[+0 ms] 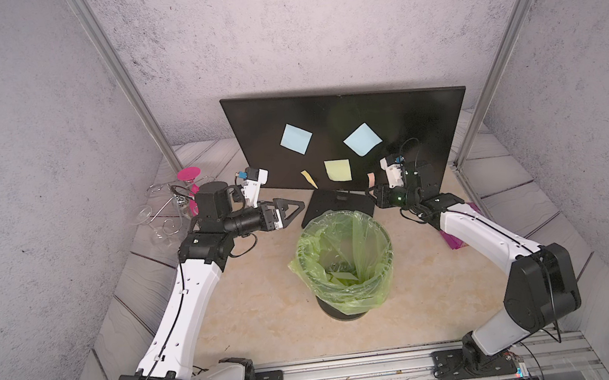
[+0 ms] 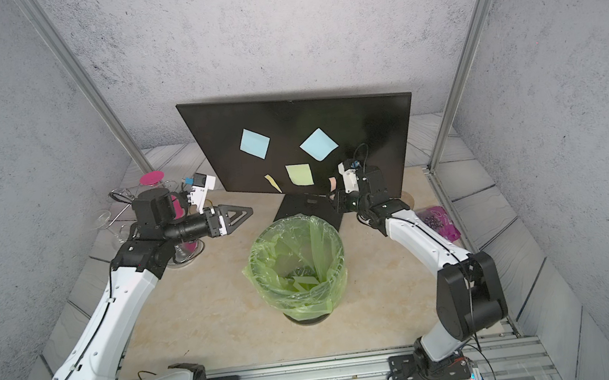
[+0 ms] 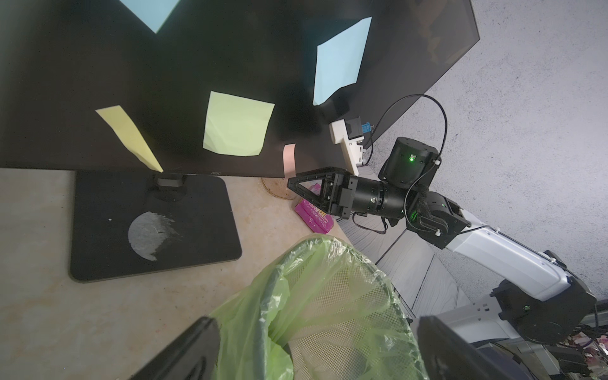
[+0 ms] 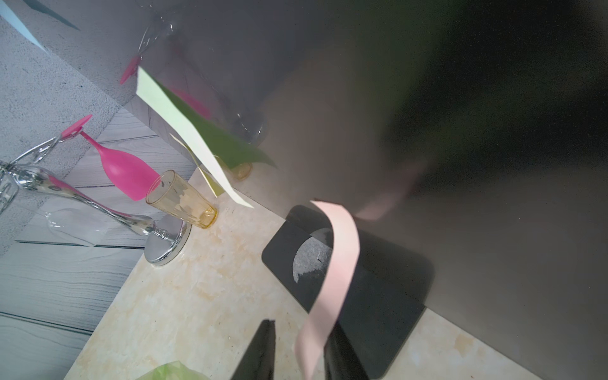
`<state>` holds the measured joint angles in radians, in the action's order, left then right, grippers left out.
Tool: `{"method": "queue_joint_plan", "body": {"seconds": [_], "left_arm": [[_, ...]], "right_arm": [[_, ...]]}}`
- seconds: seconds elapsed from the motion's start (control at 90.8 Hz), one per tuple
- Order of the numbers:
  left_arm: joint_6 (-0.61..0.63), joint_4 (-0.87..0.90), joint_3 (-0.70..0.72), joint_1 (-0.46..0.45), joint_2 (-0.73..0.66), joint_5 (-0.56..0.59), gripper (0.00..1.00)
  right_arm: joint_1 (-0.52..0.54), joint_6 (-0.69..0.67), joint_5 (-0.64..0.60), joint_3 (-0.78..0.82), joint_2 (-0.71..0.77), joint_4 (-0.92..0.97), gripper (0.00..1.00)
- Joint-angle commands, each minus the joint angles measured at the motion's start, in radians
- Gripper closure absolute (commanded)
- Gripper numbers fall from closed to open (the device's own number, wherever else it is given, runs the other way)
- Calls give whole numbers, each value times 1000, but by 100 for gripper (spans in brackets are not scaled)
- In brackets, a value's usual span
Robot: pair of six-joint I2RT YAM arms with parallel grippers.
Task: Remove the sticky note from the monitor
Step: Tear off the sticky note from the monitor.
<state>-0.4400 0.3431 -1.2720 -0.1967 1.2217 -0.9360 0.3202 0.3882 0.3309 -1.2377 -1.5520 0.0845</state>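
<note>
- The pink sticky note [image 4: 339, 256] hangs at the lower edge of the monitor [image 1: 326, 118], about 5 o'clock on the screen.
- The right gripper [image 4: 297, 342] has its jaws slightly apart, with the note's loose end between them, unclamped.
- The left gripper [image 1: 297, 207], spread wide and empty, hovers over the bench [image 1: 268, 300] at the monitor's 7 o'clock.

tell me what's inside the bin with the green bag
A green bag liner lines the bin, and a few pale flat paper pieces lie at its bottom in both top views. Liner folds cover part of the bottom, so anything beneath them is hidden.
</note>
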Motion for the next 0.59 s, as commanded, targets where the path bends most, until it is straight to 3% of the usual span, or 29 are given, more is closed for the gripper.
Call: {"method": "queue_joint_plan", "body": {"seconds": [0.0, 0.363, 0.584], "left_arm": [[23, -1, -13, 8, -16, -16, 0], [26, 4, -19, 9, -11, -18, 0], [26, 4, -19, 10, -8, -17, 0]], "right_arm": [[-18, 23, -43, -2, -16, -35, 77], [-23, 14, -43, -3, -3, -26, 100], [-21, -28, 10, 19, 54, -29, 100]]}}
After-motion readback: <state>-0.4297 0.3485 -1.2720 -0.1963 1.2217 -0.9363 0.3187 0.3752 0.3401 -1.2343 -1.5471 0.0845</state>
